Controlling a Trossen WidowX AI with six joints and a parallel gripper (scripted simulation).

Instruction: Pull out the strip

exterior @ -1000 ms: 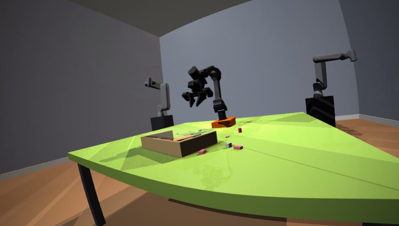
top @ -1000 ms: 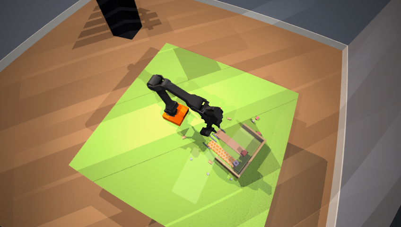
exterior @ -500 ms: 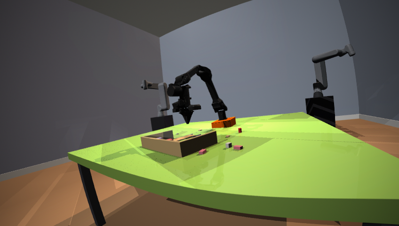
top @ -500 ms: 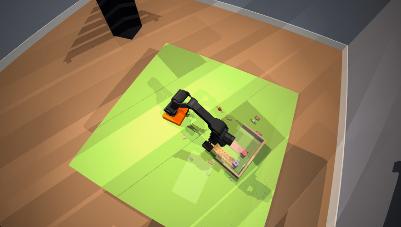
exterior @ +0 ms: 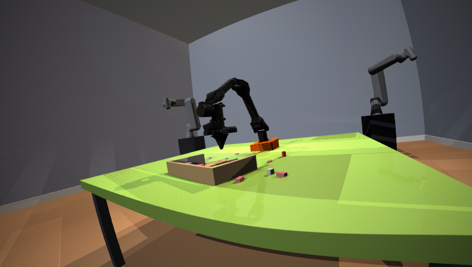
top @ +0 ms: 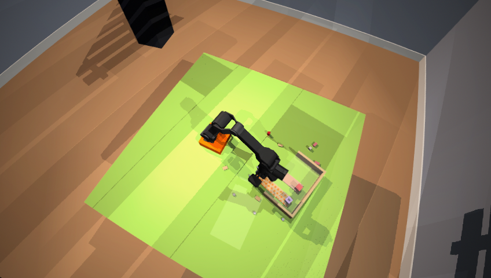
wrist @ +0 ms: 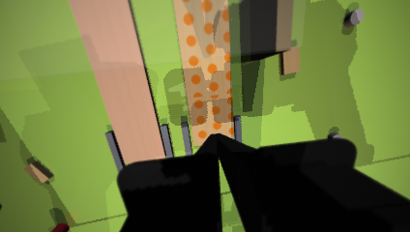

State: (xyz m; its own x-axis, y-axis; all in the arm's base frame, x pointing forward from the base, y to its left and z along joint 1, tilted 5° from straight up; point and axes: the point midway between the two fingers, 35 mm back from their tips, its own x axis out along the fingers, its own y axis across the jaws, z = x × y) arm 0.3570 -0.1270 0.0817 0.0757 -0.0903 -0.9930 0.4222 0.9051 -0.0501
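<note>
Big green table point(exterior: 298, 211) on dark legs, in a room with grey walls and a brown floor. Black arm on an orange base point(exterior: 265, 144), bent over and reaching down. Gripper point(exterior: 220, 142) pinched to a point, up above the end of a low wooden tray point(exterior: 211, 173) nearest the orange base (nothing held). Little blocks lying close to the tray: pink point(exterior: 239, 178), white point(exterior: 270, 171), pink point(exterior: 281, 173), and a red one point(exterior: 283, 153) farther back. Two grey arms standing behind the table.
</note>
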